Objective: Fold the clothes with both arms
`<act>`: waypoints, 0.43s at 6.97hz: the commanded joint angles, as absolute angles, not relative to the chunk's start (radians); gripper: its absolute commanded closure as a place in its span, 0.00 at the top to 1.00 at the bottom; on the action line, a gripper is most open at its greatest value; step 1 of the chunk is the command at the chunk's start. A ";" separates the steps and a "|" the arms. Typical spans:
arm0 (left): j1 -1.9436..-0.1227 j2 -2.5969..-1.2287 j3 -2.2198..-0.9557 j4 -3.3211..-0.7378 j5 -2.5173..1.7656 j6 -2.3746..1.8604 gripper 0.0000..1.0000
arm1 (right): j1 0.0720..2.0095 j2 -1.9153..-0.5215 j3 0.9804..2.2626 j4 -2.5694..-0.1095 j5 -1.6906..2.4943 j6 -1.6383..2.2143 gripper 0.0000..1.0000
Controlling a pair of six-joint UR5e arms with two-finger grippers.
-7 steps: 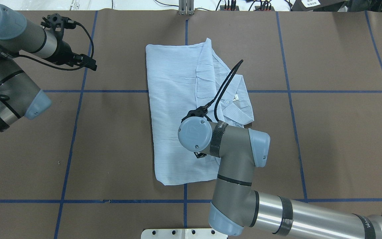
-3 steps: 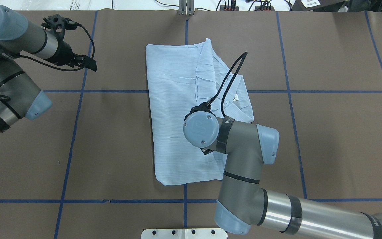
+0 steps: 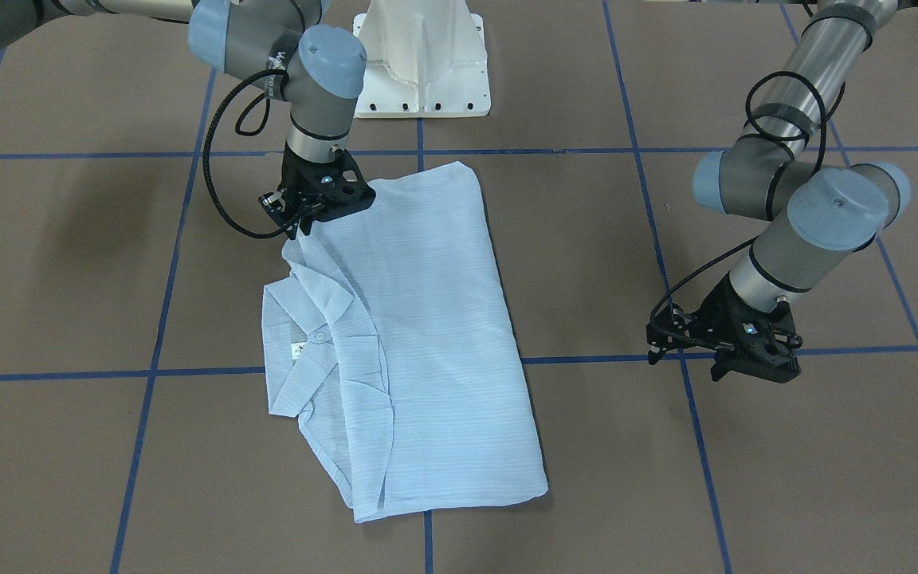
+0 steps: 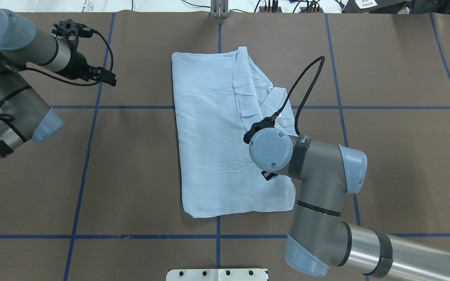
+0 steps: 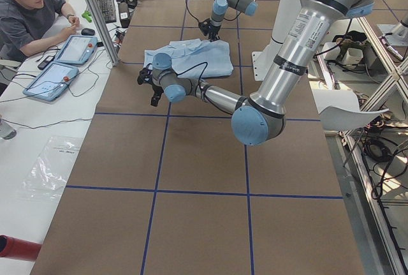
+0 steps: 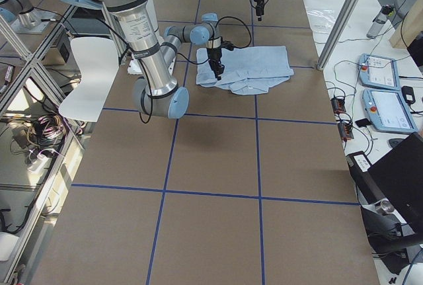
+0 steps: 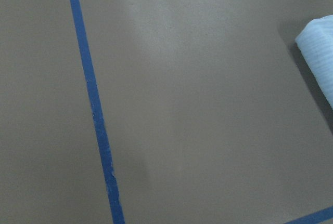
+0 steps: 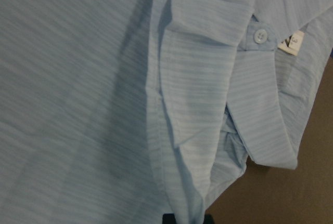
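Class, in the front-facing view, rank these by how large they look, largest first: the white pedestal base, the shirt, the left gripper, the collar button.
1. shirt
2. white pedestal base, though the top edge of the view cuts it off
3. left gripper, somewhat smaller than the base's visible part
4. collar button, by far the smallest

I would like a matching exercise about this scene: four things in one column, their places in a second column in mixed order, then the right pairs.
1. shirt
2. right claw
3. left claw
4. white label

A. over bare table, away from the shirt
B. at the shirt's edge, on the robot's side
C. lying folded, mid-table
D. beside a pale button

Pairs: 1-C, 2-B, 3-A, 4-D.
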State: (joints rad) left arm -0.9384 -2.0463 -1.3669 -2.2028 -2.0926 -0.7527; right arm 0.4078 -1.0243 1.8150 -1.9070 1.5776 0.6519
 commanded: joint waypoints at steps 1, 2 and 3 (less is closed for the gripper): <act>-0.937 -2.048 -1.367 -2.203 -2.092 -0.753 1.00 | 0.429 -1.124 1.865 -1.896 1.577 0.646 0.72; -0.936 -2.048 -1.368 -2.203 -2.094 -0.755 1.00 | 0.458 -1.135 1.908 -1.898 1.591 0.612 0.86; -0.936 -2.046 -1.368 -2.203 -2.094 -0.753 1.00 | 0.478 -1.120 1.904 -1.896 1.601 0.621 0.99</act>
